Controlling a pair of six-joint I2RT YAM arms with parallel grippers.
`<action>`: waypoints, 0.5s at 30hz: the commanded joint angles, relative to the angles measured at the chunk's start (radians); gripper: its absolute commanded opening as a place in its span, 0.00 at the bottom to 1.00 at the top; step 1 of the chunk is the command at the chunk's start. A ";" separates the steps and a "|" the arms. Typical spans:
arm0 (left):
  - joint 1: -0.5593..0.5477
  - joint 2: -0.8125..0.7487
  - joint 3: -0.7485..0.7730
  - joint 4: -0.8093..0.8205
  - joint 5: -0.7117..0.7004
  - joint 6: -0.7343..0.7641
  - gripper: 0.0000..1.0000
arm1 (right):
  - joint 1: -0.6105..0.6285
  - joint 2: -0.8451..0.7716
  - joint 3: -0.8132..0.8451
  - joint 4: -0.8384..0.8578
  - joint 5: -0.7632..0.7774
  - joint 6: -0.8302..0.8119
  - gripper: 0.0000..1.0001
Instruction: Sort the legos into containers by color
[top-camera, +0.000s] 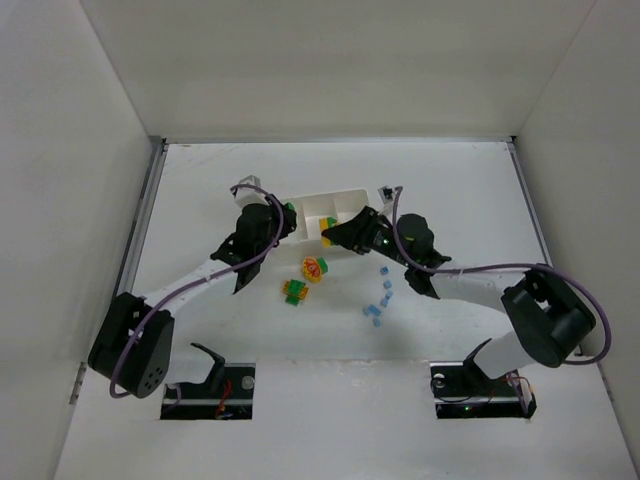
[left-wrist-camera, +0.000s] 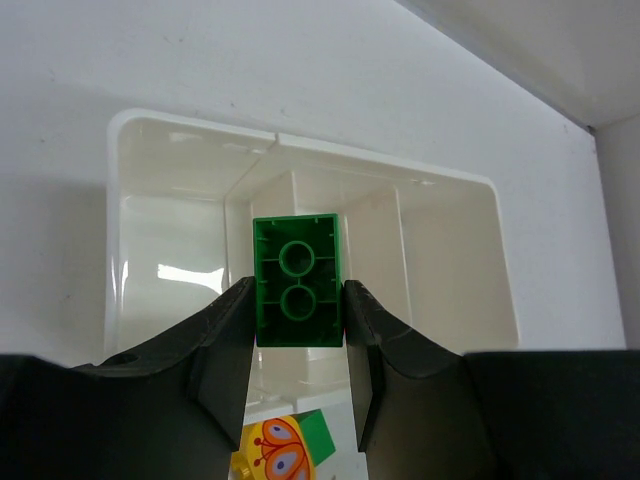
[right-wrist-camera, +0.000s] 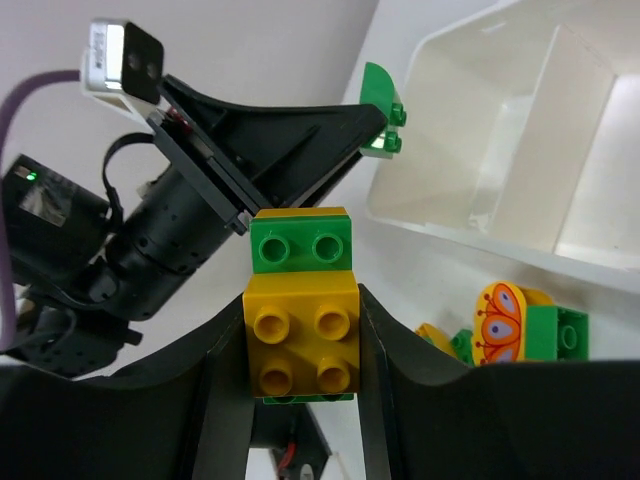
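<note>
Nearest us on the surface (top-camera: 450, 200) we saw loose pale blue bricks (top-camera: 378, 308), then two mixed clusters (top-camera: 296, 291) further in. Right gripper (right-wrist-camera: 302, 345): jaws narrow, clamped on a yellow-and-green stack (right-wrist-camera: 302, 325). Left gripper (left-wrist-camera: 298, 310): jaws narrow, holding a green brick (left-wrist-camera: 297, 265) at the left end of the white tray (left-wrist-camera: 300, 143), farthest back.

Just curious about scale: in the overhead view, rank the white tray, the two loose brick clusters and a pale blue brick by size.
1. white tray, clearly largest.
2. yellow-red cluster and green-orange cluster, too alike to rank.
3. pale blue brick, smallest.
</note>
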 joint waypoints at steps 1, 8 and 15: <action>-0.006 0.005 0.051 0.001 -0.062 0.056 0.17 | 0.029 -0.046 0.054 -0.113 0.078 -0.132 0.22; -0.006 0.031 0.068 0.007 -0.062 0.066 0.19 | 0.052 -0.054 0.057 -0.128 0.087 -0.150 0.22; 0.005 0.008 0.063 0.010 -0.066 0.058 0.38 | 0.052 -0.054 0.054 -0.127 0.087 -0.150 0.22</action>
